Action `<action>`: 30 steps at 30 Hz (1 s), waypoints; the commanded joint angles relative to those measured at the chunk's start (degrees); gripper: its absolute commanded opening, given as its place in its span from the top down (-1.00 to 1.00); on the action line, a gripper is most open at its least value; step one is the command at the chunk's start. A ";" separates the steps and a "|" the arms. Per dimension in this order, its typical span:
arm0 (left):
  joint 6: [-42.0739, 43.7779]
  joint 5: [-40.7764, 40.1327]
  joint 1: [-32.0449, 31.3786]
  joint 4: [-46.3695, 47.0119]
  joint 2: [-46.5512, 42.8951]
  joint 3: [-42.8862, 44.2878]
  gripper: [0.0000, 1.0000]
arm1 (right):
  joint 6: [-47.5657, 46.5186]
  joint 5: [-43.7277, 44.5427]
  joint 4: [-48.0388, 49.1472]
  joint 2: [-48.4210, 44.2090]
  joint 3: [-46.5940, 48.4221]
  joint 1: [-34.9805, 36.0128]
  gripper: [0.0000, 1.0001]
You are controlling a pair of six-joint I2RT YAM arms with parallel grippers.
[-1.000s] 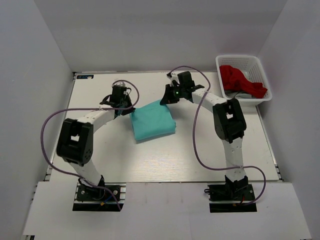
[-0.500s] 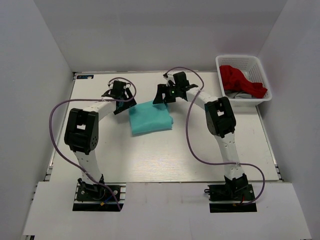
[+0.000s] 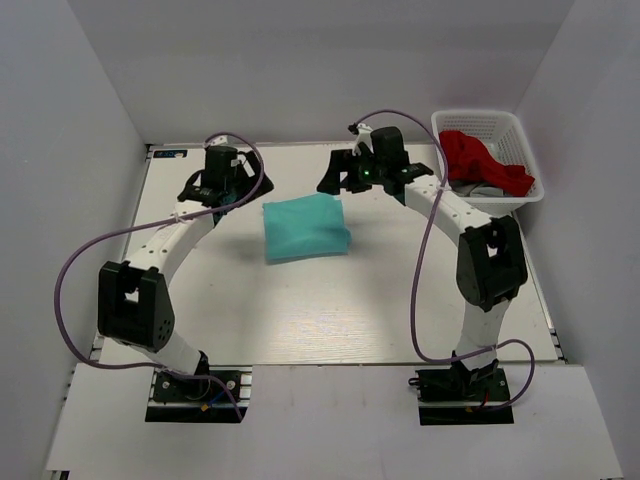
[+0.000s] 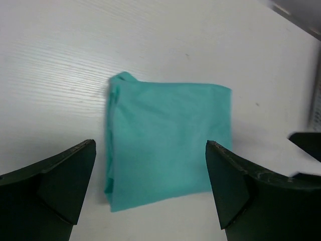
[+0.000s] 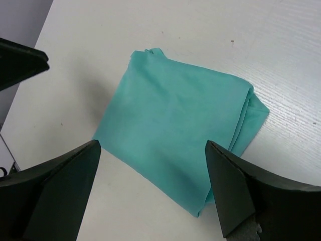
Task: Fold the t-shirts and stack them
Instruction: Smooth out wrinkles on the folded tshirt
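T-shirt [image 3: 305,228] between left claw [image 4: 150,144], right claw [image 5: 153,143]

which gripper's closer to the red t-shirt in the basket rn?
Right. The right gripper hangs just left of the basket holding the red t-shirt; the left gripper is farther off, beyond the teal t-shirt.
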 commanded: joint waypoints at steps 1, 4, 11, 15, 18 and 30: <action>1.49 12.51 -1.47 5.37 -1.88 -3.62 -1.00 | 0.94 1.79 0.40 -1.47 -2.74 -0.05 -0.81; 1.50 21.48 -3.58 10.48 -0.14 -5.38 -1.00 | 4.79 -8.65 7.73 -2.35 -7.12 0.92 -0.81; 0.97 30.98 -5.52 17.33 8.03 -9.69 -1.00 | 13.94 -21.86 24.04 -0.87 -19.26 0.83 -0.81; 0.44 33.19 -5.52 18.84 13.22 -11.27 -1.00 | 17.72 -23.18 27.12 6.23 -21.90 0.13 -0.81; 0.97 30.12 -4.65 15.86 15.69 -12.32 -1.00 | 18.34 -20.92 27.48 8.98 -24.70 -1.45 -0.81; 6.76 16.77 -4.02 7.07 10.18 -11.02 -1.00 | 10.61 -7.98 16.33 7.14 -28.85 -5.14 -0.81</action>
